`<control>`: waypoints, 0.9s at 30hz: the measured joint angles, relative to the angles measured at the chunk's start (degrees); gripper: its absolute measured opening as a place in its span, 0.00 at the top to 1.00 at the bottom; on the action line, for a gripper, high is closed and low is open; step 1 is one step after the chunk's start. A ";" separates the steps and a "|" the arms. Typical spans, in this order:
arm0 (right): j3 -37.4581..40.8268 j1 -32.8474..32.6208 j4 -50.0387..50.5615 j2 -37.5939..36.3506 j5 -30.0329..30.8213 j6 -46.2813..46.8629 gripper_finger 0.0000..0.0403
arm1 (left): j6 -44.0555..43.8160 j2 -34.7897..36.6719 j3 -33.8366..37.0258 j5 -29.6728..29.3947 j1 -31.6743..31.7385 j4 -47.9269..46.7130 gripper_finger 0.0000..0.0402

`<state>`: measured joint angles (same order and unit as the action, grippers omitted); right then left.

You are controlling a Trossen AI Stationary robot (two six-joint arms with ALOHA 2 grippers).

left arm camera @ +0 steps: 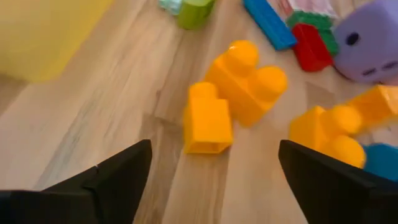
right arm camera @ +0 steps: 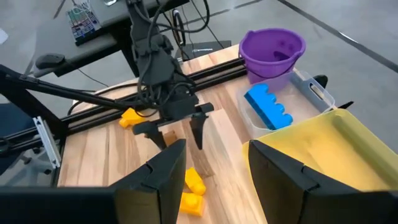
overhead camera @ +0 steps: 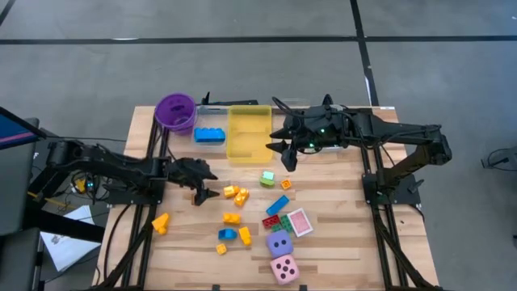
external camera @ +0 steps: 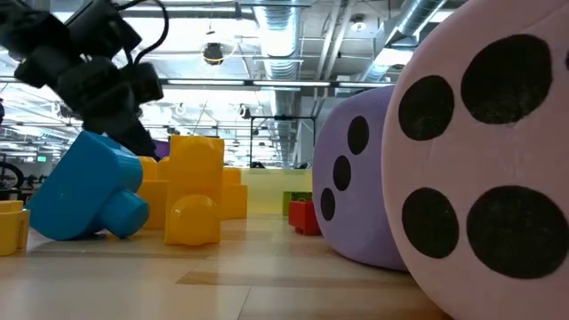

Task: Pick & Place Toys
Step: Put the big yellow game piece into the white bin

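The pink die (overhead camera: 283, 269) lay at the table's (overhead camera: 339, 242) near edge, four black dots up, and the purple die (overhead camera: 279, 244) sat touching it on the far side; in the low view both filled the right half, pink die (external camera: 484, 160) nearest. A pink-backed card (overhead camera: 300, 221) lay just beside the purple die, tilted off the table's edges, next to red and green bricks (overhead camera: 275, 220). A long blue brick (overhead camera: 278, 204) lay beyond them, its long axis diagonal across the table. Another blue brick (overhead camera: 209, 135) rested in the clear tray (overhead camera: 212, 144), long axis running left to right.

The left gripper (overhead camera: 201, 192) hung low over the table's left-centre, its fingers (left arm camera: 118, 180) spread wide apart and empty, with a pair of orange-yellow bricks (left arm camera: 233, 93) lying just ahead of them, studs pointing away from the gripper. The right gripper (overhead camera: 287, 155) hovered at the yellow tray's (overhead camera: 247, 133) right edge, its fingers (right arm camera: 165, 180) parted a little, holding nothing.
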<state>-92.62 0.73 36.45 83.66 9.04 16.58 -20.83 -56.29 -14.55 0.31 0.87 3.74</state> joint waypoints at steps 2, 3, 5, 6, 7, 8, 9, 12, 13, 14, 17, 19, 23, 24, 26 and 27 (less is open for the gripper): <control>0.00 0.00 0.00 0.00 0.00 0.00 0.58 | -0.92 -0.04 2.04 -1.86 -0.58 1.82 0.09; 0.00 0.02 0.00 0.00 0.01 0.00 0.58 | -0.93 -0.10 2.68 -2.73 -0.91 2.26 0.08; 0.00 0.03 0.00 0.00 0.02 0.00 0.58 | -0.76 -0.14 3.60 -4.39 -1.67 3.90 0.06; 0.00 0.04 0.00 0.00 0.02 0.00 0.58 | -0.60 -0.27 4.01 -5.10 -2.13 4.76 0.05; 0.00 0.04 0.00 0.00 0.02 0.00 0.58 | -0.58 -0.48 4.42 -5.75 -2.56 5.30 0.05; 0.00 0.02 0.00 0.00 0.02 0.00 0.58 | -0.56 -0.83 4.80 -6.38 -3.07 5.83 0.04; 0.00 0.04 0.00 0.00 0.02 0.00 0.58 | -0.54 -1.47 5.08 -6.93 -3.58 6.80 0.03; 0.00 0.09 0.00 0.00 0.02 0.00 0.58 | -0.48 -4.47 5.09 -8.59 -5.34 9.16 0.03; 0.00 0.09 0.00 0.00 0.02 0.02 0.58 | -0.46 -5.94 5.09 -9.09 -5.95 10.36 0.03; 0.00 0.09 0.00 0.00 0.02 0.02 0.58 | -0.47 -7.56 5.10 -9.60 -6.49 11.76 0.03; 0.00 0.09 0.00 0.00 0.02 0.15 0.58 | -0.45 -13.07 5.08 -10.94 -7.76 16.99 0.03; 0.00 0.09 0.00 0.00 0.02 0.15 0.58 | -0.44 -17.10 5.09 -11.89 -8.24 20.79 0.03; 0.00 0.09 0.00 0.00 0.02 0.14 0.58 | -0.32 -25.54 5.06 -13.15 -8.66 30.59 0.03; 0.00 0.09 -0.02 0.00 0.02 0.13 0.58 | -0.21 -27.68 4.88 -13.49 -8.66 33.09 0.03; 0.00 0.09 -0.02 0.00 0.02 0.13 0.58 | -0.06 -31.61 3.95 -13.87 -8.66 36.59 0.03; 0.00 0.09 -0.02 0.00 0.02 0.13 0.58 | 0.01 -33.40 3.33 -13.97 -8.66 37.73 0.03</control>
<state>-92.62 0.82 36.42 83.66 9.06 16.71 -20.82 -89.69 -11.22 -13.66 -7.79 41.47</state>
